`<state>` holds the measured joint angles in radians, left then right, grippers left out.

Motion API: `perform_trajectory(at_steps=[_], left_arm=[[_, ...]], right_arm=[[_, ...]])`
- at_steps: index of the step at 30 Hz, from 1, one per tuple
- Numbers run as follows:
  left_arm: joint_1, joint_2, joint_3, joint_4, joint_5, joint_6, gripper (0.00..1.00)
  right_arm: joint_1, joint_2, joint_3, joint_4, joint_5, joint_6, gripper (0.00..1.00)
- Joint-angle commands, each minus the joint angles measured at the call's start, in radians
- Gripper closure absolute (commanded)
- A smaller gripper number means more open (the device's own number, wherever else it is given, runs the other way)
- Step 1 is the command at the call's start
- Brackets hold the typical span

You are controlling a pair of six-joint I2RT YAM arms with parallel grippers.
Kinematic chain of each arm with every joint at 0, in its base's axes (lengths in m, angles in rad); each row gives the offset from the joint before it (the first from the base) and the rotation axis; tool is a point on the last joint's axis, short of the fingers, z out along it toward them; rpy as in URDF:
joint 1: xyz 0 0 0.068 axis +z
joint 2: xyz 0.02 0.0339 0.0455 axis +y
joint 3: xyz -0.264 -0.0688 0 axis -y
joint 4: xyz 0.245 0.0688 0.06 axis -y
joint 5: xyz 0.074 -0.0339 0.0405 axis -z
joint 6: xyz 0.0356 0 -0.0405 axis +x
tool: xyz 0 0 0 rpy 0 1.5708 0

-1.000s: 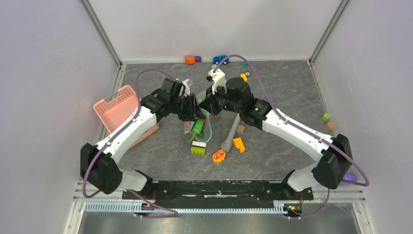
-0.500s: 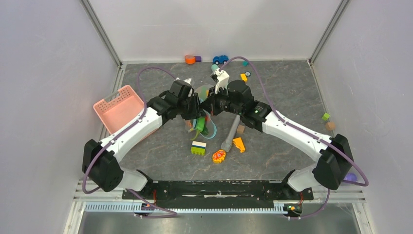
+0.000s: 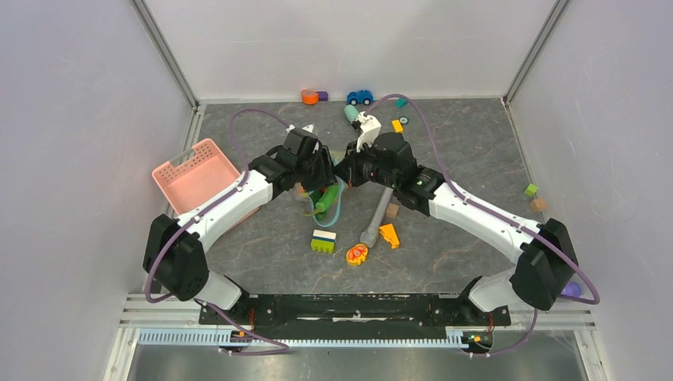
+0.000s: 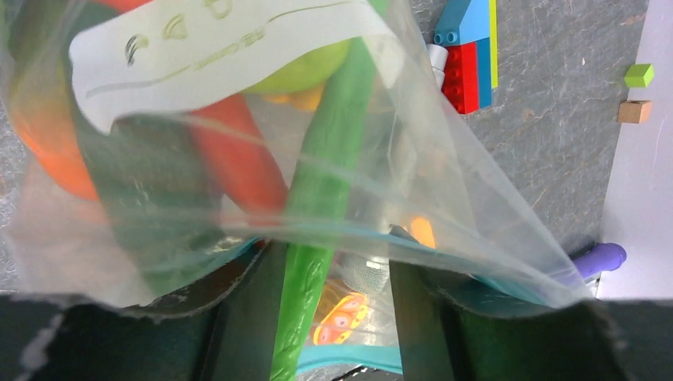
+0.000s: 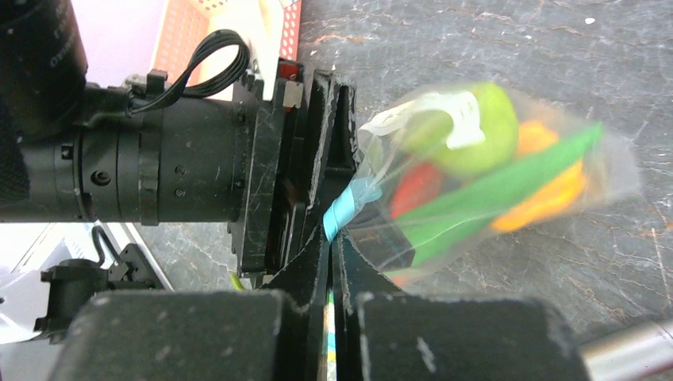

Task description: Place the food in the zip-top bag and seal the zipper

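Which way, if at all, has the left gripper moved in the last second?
Yes. The left gripper has shifted slightly toward the far side in the top view; the pink basket has stayed where it was.

And it's a robot lab cell: white panels (image 3: pixel 349 44) on metal posts (image 3: pixel 165 54) box in a grey desk (image 3: pixel 468 151), left arm (image 3: pixel 222 208) and right arm (image 3: pixel 476 210) bolted to a rail (image 3: pixel 349 305), toy blocks (image 3: pixel 323 240) scattered.

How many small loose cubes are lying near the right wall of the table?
2. A green cube lies close to the right wall; a brown cube lies just beside it, toward the near edge. Others may be hidden from view.
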<state>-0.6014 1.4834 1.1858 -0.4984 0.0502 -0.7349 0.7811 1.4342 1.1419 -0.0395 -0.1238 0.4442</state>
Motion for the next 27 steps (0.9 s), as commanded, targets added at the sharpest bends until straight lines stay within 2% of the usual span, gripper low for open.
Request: perform_trajectory(at_steps=[1,4,5,6,7,15,20,27], left_arm=[[-0.014,-0.041,-0.006,0.093,0.003,-0.009,0.42],[-0.025,-0.081,-0.012,0.048,0.005,0.016,0.37],[-0.032,-0.096,-0.012,0.034,0.008,0.027,0.31],[-0.036,-0.110,-0.009,0.018,0.017,0.042,0.13],[-0.042,-0.127,-0.005,0.004,0.029,0.055,0.01],[-0.060,-0.311,-0.032,-0.061,0.072,0.115,0.00],[-0.060,-0.418,-0.065,-0.118,0.031,0.137,0.00],[-0.060,-0.523,-0.117,-0.071,0.032,0.140,0.00]], right_arm=[[0.027,-0.030,0.051,0.043,-0.028,-0.005,1.00],[0.019,-0.013,0.081,0.001,-0.005,-0.019,1.00],[0.016,-0.009,0.086,-0.002,-0.003,-0.019,1.00],[0.013,-0.005,0.092,-0.004,-0.002,-0.020,1.00],[0.010,-0.005,0.095,-0.004,0.002,-0.020,1.00],[-0.011,-0.007,0.094,-0.009,0.003,-0.032,1.00],[-0.029,-0.022,0.080,-0.008,-0.028,-0.043,1.00],[-0.045,-0.027,0.050,0.010,-0.121,-0.059,1.00]])
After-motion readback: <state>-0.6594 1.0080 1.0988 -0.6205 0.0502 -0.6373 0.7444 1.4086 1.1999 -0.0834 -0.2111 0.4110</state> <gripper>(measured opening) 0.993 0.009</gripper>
